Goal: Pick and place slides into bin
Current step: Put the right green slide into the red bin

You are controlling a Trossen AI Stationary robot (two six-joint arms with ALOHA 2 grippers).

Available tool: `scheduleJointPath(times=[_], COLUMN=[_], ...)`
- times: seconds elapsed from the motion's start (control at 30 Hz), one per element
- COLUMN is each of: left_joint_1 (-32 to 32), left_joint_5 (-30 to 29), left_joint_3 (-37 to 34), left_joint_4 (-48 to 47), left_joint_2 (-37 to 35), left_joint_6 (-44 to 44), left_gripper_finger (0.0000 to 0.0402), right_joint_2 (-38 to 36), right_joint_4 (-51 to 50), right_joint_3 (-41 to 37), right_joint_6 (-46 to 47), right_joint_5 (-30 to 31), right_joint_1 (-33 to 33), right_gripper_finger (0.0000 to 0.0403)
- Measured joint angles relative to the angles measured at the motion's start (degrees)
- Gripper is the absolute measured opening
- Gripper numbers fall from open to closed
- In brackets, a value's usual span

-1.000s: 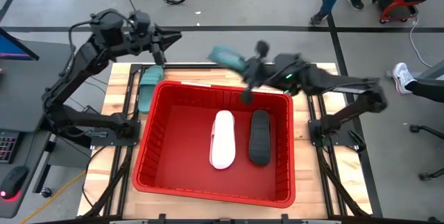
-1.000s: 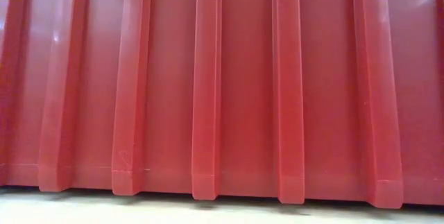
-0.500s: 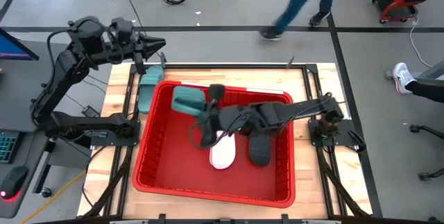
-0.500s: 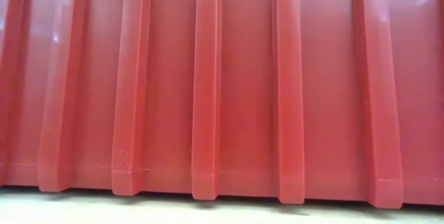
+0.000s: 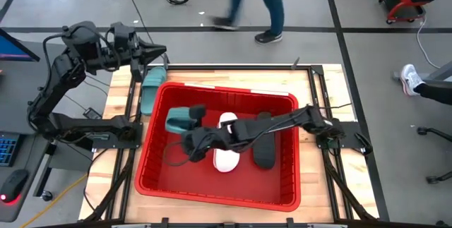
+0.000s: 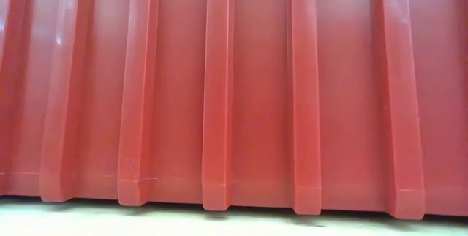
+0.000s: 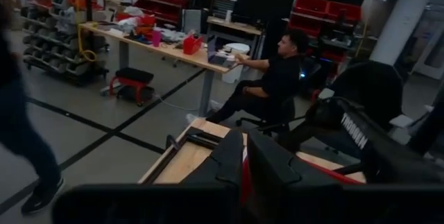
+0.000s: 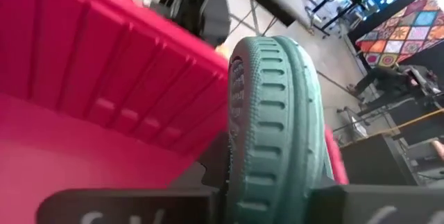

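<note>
The red bin (image 5: 282, 101) fills the table's middle; its ribbed wall fills the low view (image 6: 234, 90). A white slide (image 5: 226, 147) and a black slide (image 5: 264, 143) lie on its floor. My right gripper (image 5: 192, 126) reaches across the bin from the right and is shut on a teal slide (image 5: 179, 121) over the bin's left half. A second teal slide (image 5: 150, 87) lies on the table outside the bin's far left corner. My left gripper (image 5: 159, 50) is raised and shut beyond that corner, holding nothing. My right gripper pinches the teal slide between its two fingers, which the wrist view shows on either side of the ribbed sole edge (image 8: 267, 175). The slide stands on its edge, reaching past the fingers toward the bin's left wall. Whether it touches the bin floor I cannot tell.
The bin's left wall (image 8: 104, 78) stands close before the held slide. Wooden table strips (image 5: 120, 101) show left and right of the bin. A person walks on the floor beyond the far edge (image 5: 258, 6); another person sits at a desk in the left wrist view (image 7: 274, 85).
My right gripper has carried the teal slide from above the bin's far rim toward the table's left and near edges and down into the bin's left half. My left gripper has drawn back a little toward the table's left edge. The person beyond has walked leftward.
</note>
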Motion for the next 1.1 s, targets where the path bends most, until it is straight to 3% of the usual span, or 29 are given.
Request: scheduleJointPath(times=[0.33, 0.5, 1.1], left_joint_1=[-2.43, -2.74, -2.72], left_joint_5=[-0.04, -0.03, -0.19], left_joint_3=[0.00, 0.00, 0.00], left_joint_4=[-0.15, -1.35, -3.22], left_joint_2=[0.17, 0.13, 0.15], left_joint_6=[-0.04, -0.20, 1.56], left_gripper_finger=[0.0009, 0.0011, 0.0009], right_joint_2=[8.80, 12.19, 13.19], right_joint_4=[2.93, 3.04, 0.12], right_joint_3=[-0.02, -0.04, -0.04], right_joint_6=[-0.17, -4.56, 16.36], right_joint_5=[1.79, 1.50, -22.80], right_joint_1=[-1.17, -1.21, -3.22], right_gripper_finger=[0.0049, 0.0049, 0.0217])
